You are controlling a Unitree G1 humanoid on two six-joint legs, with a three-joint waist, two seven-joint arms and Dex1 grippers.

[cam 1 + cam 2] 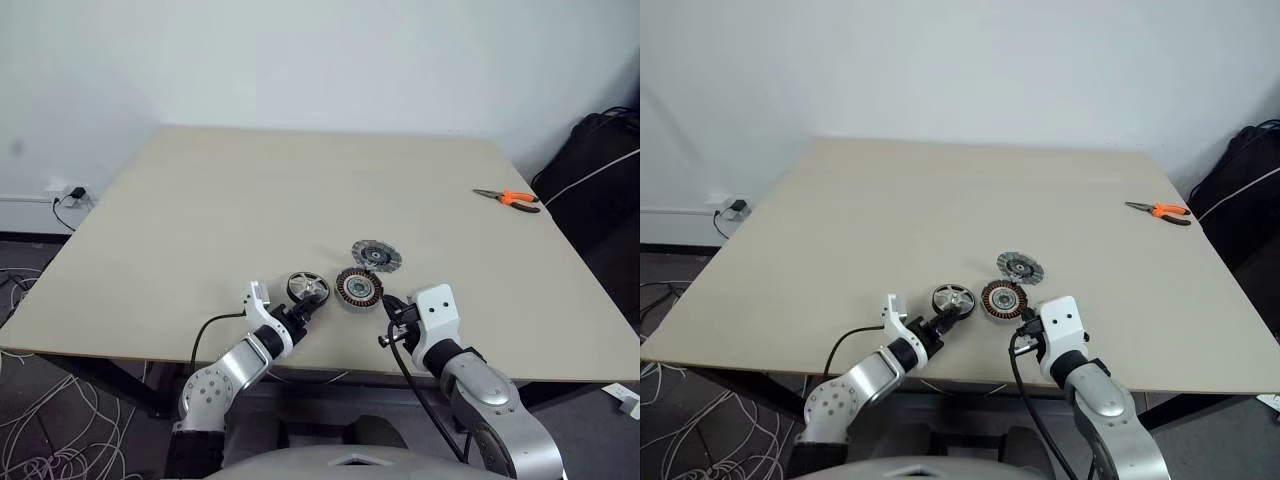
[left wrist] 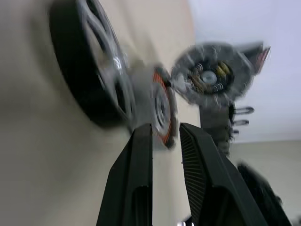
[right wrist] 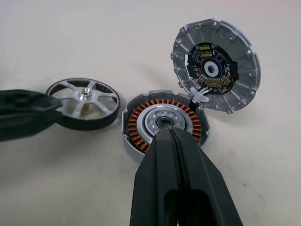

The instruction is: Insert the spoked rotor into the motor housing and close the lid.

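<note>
From the head camera I see my left tool (image 1: pixel 305 312) at the near rim of the spoked rotor (image 1: pixel 308 288), which looks tilted on the surface (image 1: pixel 250 200). The motor housing (image 1: pixel 359 288) lies just beyond my right tool (image 1: pixel 388 318), with the lid (image 1: pixel 376 256) past it. Orange pliers (image 1: pixel 508 198) sit well apart.

On the left wrist camera, my fingers (image 2: pixel 136 179) stand slightly parted with nothing between them; the rotor is just ahead and to one side.

On the right wrist camera, my right tool (image 3: pixel 173 136) is fully closed and empty, its tip over the housing's (image 3: pixel 162 123) near edge. The lid (image 3: pixel 215 63) stands tilted at the housing's far rim.
</note>
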